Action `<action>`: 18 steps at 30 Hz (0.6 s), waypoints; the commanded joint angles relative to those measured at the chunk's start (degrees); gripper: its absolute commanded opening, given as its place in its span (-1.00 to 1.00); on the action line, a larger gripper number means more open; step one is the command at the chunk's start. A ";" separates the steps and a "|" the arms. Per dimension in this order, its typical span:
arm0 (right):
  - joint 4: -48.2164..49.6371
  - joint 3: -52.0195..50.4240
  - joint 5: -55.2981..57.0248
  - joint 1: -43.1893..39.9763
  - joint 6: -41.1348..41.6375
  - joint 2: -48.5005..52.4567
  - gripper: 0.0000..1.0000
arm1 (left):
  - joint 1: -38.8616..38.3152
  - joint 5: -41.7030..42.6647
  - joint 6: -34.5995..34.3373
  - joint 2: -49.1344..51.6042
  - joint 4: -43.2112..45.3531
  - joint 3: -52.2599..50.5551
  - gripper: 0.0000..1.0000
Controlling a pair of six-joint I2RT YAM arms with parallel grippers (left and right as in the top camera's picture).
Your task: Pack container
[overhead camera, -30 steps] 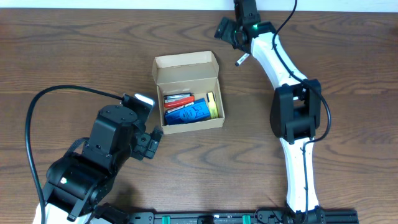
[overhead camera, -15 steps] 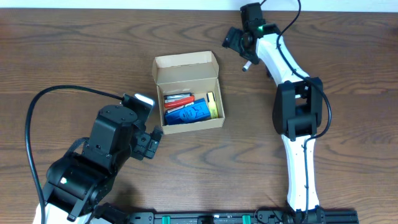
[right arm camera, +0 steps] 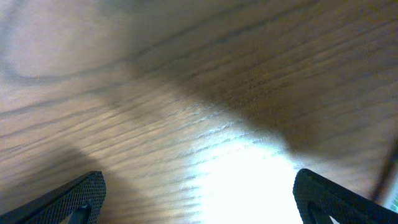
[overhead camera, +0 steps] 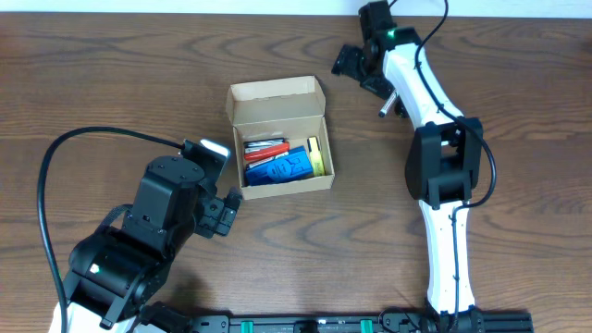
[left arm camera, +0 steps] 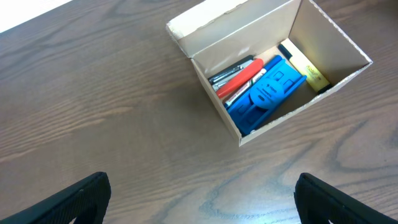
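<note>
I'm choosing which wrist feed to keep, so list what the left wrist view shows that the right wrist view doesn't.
Left wrist only: the open cardboard box, its lid flap folded back, holding a blue item, a red pen and a yellow item. Right wrist only: a bright glare on blurred wood, no box. Both: the wooden table, and an open, empty pincer, the left pincer in one and the right pincer in the other.

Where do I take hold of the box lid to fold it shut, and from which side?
Take the lid by its free long edge, near the middle, coming from the far side of the box, behind the hinge. The flap leans back from the rear wall, so that edge likely stands clear of the table.
</note>
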 commanded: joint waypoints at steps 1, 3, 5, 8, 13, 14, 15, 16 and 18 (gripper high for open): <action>-2.45 4.33 0.44 -2.62 -1.25 -1.38 0.99 | 0.04 0.42 1.01 0.02 -0.17 0.70 0.91; -3.74 4.37 0.22 -3.82 -1.22 -1.38 0.99 | 0.04 0.42 1.01 0.02 -0.17 0.70 0.90; -5.18 4.35 0.02 -4.76 -1.22 -1.36 0.98 | 0.04 0.42 1.01 0.02 -0.17 0.70 0.91; -6.75 4.35 0.04 -6.16 -1.22 -1.36 0.98 | 0.04 0.42 1.01 0.02 -0.17 0.70 0.91; -9.53 4.31 0.04 -8.20 -0.57 -1.36 0.99 | 0.04 0.42 0.98 0.02 -0.17 0.70 0.90; -9.57 4.31 0.04 -8.44 -0.59 -1.36 0.99 | 0.04 0.42 1.01 0.02 -0.17 0.70 0.90; -9.60 4.31 0.07 -8.70 -0.59 -1.36 0.99 | 0.04 0.42 1.01 0.02 -0.17 0.70 0.90; -9.53 4.31 0.04 -8.83 -0.59 -1.36 0.99 | 0.04 0.42 1.01 0.02 -0.17 0.70 0.90; -9.20 4.26 0.04 -9.01 -0.61 -1.36 0.99 | 0.04 0.42 1.01 0.02 -0.17 0.70 0.91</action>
